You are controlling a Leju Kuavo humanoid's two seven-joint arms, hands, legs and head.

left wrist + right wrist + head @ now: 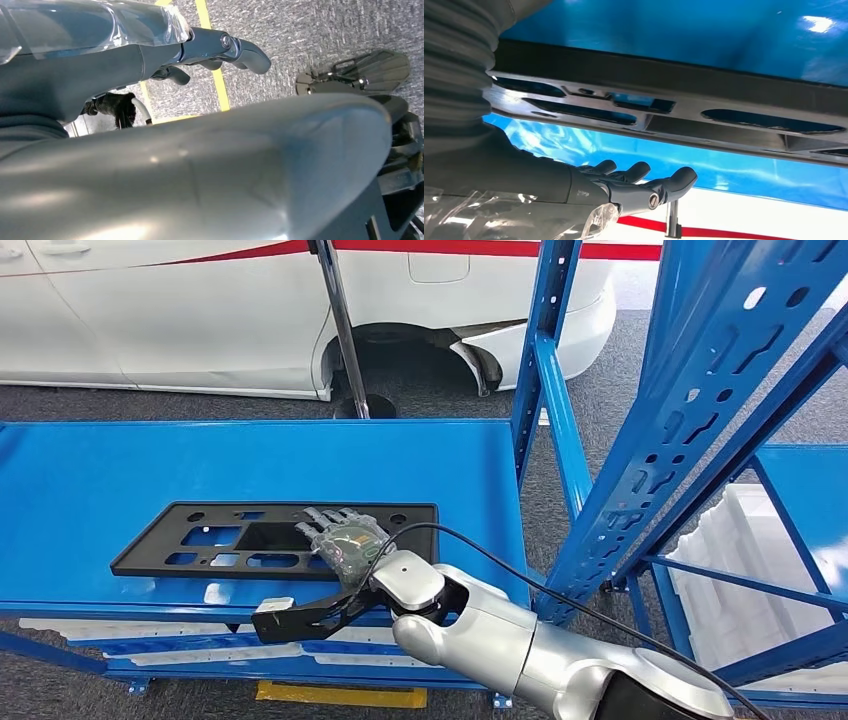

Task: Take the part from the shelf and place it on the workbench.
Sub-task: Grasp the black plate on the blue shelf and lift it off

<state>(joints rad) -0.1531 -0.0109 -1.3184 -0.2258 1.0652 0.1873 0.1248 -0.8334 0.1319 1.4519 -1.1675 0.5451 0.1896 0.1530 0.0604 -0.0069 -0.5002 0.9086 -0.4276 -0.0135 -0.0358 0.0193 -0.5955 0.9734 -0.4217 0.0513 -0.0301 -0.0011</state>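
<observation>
I see my right hand (345,540) flat on the part (230,536), fingers extended, gripping nothing. Risk: withdrawing toward 5 o'clock may drag the part off the bench (90,480) edge.

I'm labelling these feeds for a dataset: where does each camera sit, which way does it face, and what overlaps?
Head view: high on the body, looking forward and down at the blue metal workbench; right hand over the flat black plastic part.
Left wrist view: behind the left hand, facing grey carpet floor.
Right wrist view: behind the right hand, facing the part.
Head and right wrist views share part, workbench and right hand.
</observation>
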